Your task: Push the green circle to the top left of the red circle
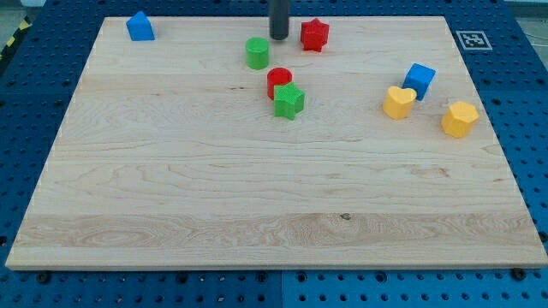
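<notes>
The green circle (257, 53) stands near the view's top centre of the wooden board. The red circle (278, 80) lies just below and to the right of it, a small gap apart. A green star (289, 101) touches the red circle's lower right side. My tip (279, 37) is at the view's top, just right of and slightly above the green circle, between it and a red star (314, 35). The tip is apart from both.
A blue house-shaped block (139, 26) sits at the top left corner. At the right are a blue cube (419, 80), a yellow heart (398, 102) and a yellow hexagon (460, 119). A marker tag (472, 39) lies beyond the board's top right edge.
</notes>
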You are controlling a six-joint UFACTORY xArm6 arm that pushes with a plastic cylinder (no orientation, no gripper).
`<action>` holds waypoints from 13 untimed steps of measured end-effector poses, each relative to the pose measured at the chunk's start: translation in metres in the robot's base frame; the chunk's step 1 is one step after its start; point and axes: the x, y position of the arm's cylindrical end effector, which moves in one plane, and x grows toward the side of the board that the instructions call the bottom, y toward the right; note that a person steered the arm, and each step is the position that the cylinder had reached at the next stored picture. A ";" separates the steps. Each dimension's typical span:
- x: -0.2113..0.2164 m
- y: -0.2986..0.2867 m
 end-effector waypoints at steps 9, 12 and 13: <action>0.042 -0.002; 0.023 -0.016; 0.041 -0.026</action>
